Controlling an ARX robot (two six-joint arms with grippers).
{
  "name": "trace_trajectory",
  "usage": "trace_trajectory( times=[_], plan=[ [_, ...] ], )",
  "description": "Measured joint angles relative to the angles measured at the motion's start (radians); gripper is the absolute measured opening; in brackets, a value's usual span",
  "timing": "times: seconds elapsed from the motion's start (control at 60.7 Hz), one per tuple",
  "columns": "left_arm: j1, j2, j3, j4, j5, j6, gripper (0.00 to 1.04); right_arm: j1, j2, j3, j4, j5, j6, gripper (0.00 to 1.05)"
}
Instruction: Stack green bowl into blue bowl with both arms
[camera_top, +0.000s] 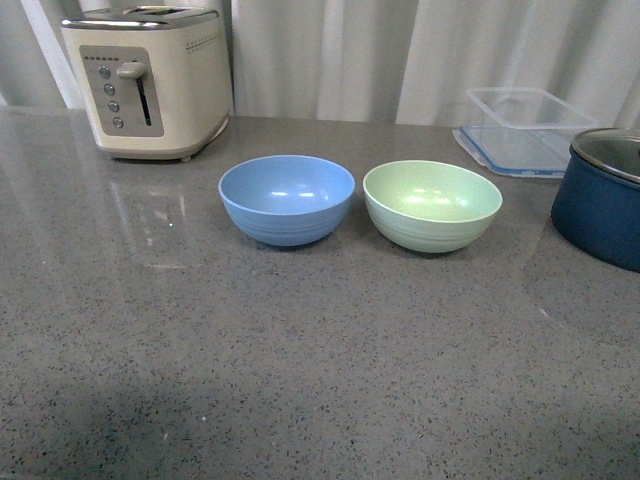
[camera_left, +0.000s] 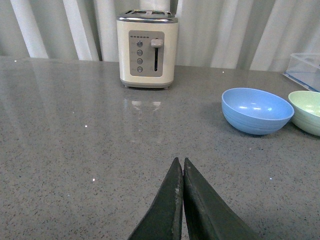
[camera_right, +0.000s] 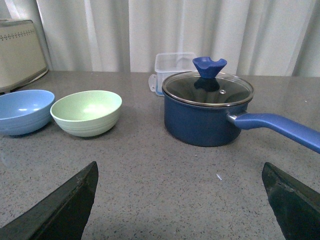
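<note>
l jaws pinched together, r jaws wide; grey speckled counter (camera_top: 300, 350), white curtain (camera_top: 330, 50) behind.

The blue bowl (camera_top: 287, 198) and the green bowl (camera_top: 432, 203) stand upright and empty, side by side on a grey speckled countertop (camera_top: 300, 360). The blue one is to the left, with a narrow gap between the rims. Both are round and glossy, with faint ridges around the lower outside. The left gripper (camera_left: 180, 162), fingers pressed together, and the right gripper (camera_right: 180, 167), fingers spread wide, are both clear of the bowls.
</note>
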Motion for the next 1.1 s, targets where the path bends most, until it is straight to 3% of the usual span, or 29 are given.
trace_trajectory(
  times=[0.115,0.214,0.445,0.675,0.774,0.856,0.972,1.104],
  plan=[
    [0.000,-0.037,0.000,-0.038,0.000,0.000,0.04,0.000,0.000,0.000,0.000,0.000,0.000,0.95],
    [0.000,-0.162,0.000,-0.193,0.001,0.000,0.04,0.000,0.000,0.000,0.000,0.000,0.000,0.95],
    [0.000,-0.197,0.000,-0.204,0.000,-0.001,0.05,0.000,0.000,0.000,0.000,0.000,0.000,0.95],
    [0.000,-0.197,0.000,-0.204,0.000,0.000,0.56,0.000,0.000,0.000,0.000,0.000,0.000,0.95],
    [0.000,-0.197,0.000,-0.204,0.003,0.000,0.79,-0.045,0.197,0.110,-0.071,-0.325,0.054,0.95],
    [0.000,-0.197,0.000,-0.204,0.002,0.000,1.00,0.031,0.447,0.285,0.010,-0.385,0.102,0.95],
    [0.000,-0.198,0.000,-0.204,0.002,0.002,0.98,0.081,0.709,0.472,0.014,-0.338,0.168,0.95],
    [0.000,-0.198,0.000,-0.204,0.002,0.002,0.98,0.131,1.115,0.730,-0.034,-0.170,0.259,0.95]
  ],
)
